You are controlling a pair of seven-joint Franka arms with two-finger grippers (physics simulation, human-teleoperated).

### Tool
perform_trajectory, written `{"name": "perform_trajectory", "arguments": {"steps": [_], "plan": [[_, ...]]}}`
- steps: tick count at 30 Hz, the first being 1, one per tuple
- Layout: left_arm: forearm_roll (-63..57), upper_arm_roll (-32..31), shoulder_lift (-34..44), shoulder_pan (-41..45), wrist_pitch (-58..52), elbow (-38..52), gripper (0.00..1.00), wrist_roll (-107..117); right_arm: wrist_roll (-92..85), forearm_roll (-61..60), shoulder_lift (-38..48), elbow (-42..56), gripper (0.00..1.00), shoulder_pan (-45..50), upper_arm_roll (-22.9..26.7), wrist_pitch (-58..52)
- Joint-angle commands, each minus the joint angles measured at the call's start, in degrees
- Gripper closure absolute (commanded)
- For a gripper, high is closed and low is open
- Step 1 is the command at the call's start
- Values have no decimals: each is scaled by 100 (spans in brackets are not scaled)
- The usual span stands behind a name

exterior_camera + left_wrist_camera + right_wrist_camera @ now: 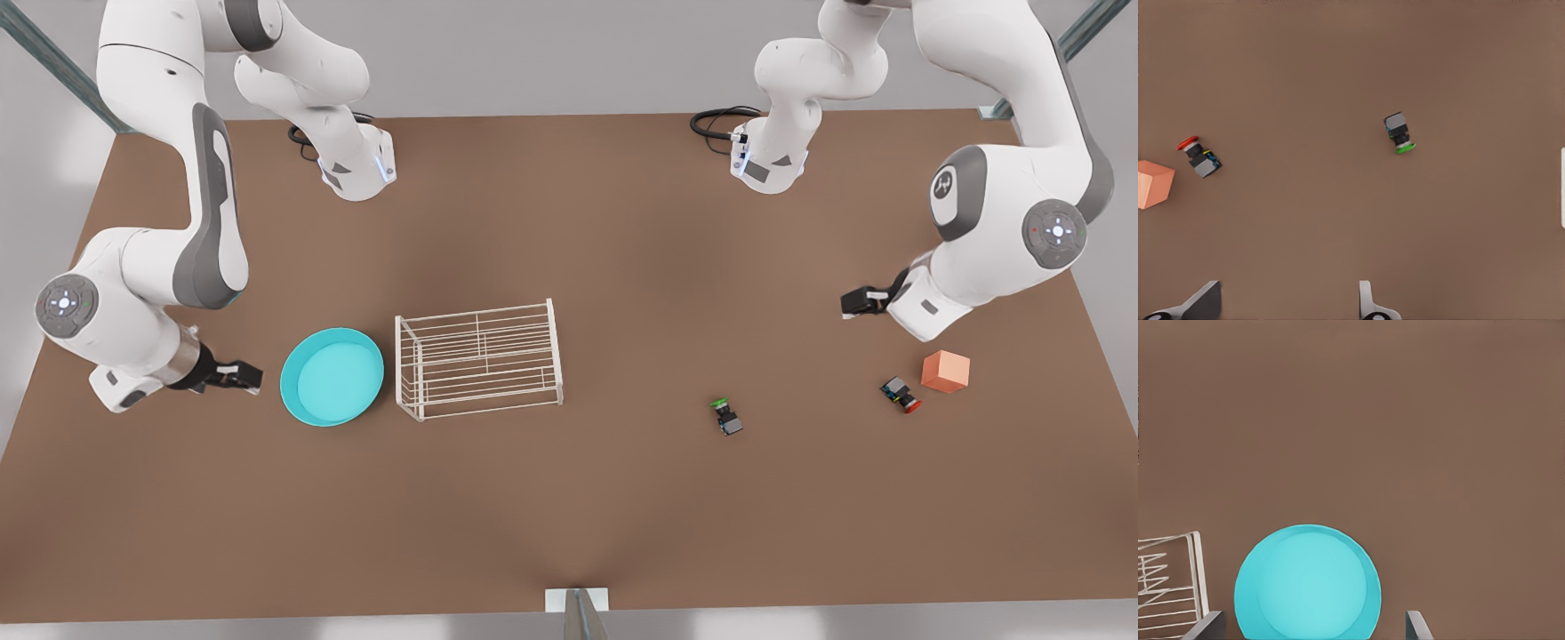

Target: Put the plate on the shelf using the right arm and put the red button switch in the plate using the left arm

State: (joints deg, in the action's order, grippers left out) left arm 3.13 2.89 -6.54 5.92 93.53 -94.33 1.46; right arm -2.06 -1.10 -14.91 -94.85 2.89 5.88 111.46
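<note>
The turquoise plate (332, 377) (1308, 583) lies flat on the brown table, just to the front view's left of the white wire shelf (480, 357) (1168, 587). My right gripper (244, 378) (1315, 627) hovers open beside the plate, on the side away from the shelf, holding nothing. Far over at the front view's right, the red button switch (901, 395) (1199, 155) lies on its side next to a salmon cube. My left gripper (861, 303) (1285, 303) hangs open and empty, behind and slightly left of that switch in the front view.
A salmon-orange cube (945, 371) (1153, 185) sits close to the red switch. A similar switch with a green cap (727, 416) (1399, 133) lies between the shelf and the red one. Both arm bases stand at the table's (622, 267) far edge.
</note>
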Motion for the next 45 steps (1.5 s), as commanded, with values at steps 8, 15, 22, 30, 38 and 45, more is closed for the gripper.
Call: {"name": "perform_trajectory", "arguments": {"steps": [8, 15, 22, 30, 38, 45], "plan": [[47, 9, -128, 15, 368, -6, 0, 38, -743, -48, -3, 45, 0, 10, -16, -502], [21, 27, -163, 6, 368, -6, 0, 74, -1191, -224, -654, -218, 0, -140, -8, -107], [12, 27, -164, 6, 359, -6, 0, 56, -1358, -716, -1110, -421, 0, -412, -8, 60], [30, 97, -146, -143, 324, 240, 0, -401, -2149, -1155, -1532, -500, 0, -746, -16, 78], [12, 71, -155, -135, 324, 240, 0, -419, -2404, -1164, -1664, -1009, 0, -790, -16, 1097], [12, 71, -155, -135, 324, 231, 0, -401, -2562, -1102, -1814, -1115, 0, -878, 19, 1510]]}}
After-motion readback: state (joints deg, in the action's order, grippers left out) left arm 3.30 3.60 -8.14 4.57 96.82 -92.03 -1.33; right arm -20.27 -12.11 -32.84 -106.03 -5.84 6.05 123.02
